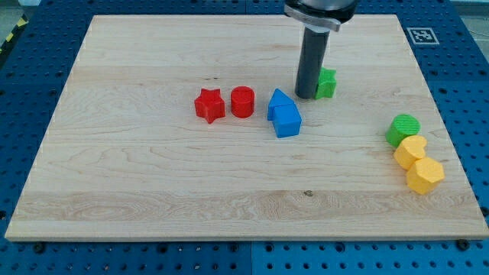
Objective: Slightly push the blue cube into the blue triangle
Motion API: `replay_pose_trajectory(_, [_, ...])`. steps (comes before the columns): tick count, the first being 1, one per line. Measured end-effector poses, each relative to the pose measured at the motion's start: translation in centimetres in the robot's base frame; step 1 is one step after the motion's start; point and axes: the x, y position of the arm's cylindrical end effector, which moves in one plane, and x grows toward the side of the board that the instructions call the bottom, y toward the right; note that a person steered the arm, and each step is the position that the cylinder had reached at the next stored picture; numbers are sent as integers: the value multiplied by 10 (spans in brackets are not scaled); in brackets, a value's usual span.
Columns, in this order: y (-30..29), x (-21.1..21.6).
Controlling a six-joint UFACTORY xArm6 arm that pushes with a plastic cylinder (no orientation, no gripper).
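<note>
- The wooden surface (pixel 153 183) carries all the blocks.
- We have no jaws; our rod ends in my tip (pixel 307 96), holding nothing, just beside the green block (pixel 328 82) and to the upper right of the blue pair.
- The blue cube (pixel 288 121) touches the blue triangle (pixel 278 100) just above it.
- To their left stand a red cylinder (pixel 242 101) and red star (pixel 209 105).
- At the view's right cluster a green cylinder (pixel 403 128), yellow heart (pixel 410 150) and yellow hexagon (pixel 425 176).

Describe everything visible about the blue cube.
The blue cube is a small, solid-looking block with a matte blue surface, sitting flat on the wooden board near its centre. Its upper edge touches the blue triangle. My tip stands apart, toward the view's upper right, beside a green block.
</note>
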Motion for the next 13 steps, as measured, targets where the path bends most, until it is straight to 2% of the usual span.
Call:
replay_pose_trajectory(1, [9,0])
replay_pose_trajectory(2, [-14,-18])
replay_pose_trajectory(3, [-11,-26])
replay_pose_trajectory(6, [21,-35])
replay_pose_trajectory(8, [36,-16])
replay_pose_trajectory(13, [106,-1])
